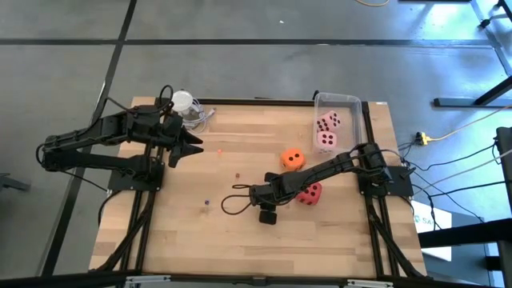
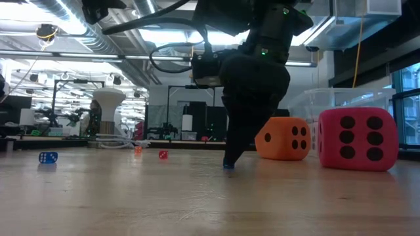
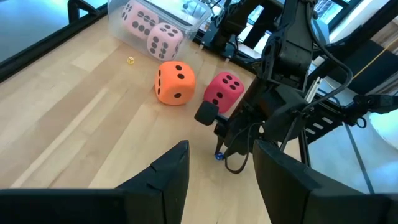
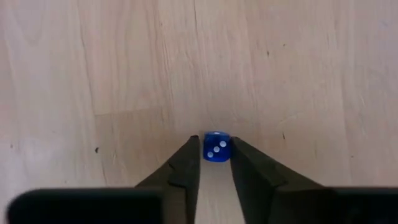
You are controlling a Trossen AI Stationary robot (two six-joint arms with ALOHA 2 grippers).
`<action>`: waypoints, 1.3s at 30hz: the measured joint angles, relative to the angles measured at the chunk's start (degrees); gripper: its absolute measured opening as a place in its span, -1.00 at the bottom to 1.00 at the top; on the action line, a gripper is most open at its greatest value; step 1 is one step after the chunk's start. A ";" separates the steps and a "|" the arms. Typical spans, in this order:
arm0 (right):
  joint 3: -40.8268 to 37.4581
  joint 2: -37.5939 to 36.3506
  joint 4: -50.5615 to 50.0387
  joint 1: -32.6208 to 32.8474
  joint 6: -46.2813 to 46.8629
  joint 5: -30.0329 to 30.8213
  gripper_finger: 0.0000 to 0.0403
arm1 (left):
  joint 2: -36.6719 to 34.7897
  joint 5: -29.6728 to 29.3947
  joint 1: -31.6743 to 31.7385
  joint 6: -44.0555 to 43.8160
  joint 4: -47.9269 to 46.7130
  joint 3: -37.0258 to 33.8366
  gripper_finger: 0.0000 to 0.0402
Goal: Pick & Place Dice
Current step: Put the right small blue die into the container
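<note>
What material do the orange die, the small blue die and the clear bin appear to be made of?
Orange die: probably soft foam, matte, with rounded corners and no glare.
Small blue die, between the right gripper's fingertips: likely hard plastic, smooth, crisp white pips.
Clear bin: transparent plastic, glossy; the pink dice show through its walls.
</note>
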 joint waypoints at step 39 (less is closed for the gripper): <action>-10.78 -37.73 -17.55 -1.58 31.12 19.44 -0.81 | 0.00 -0.33 0.00 1.07 -0.98 0.00 -0.16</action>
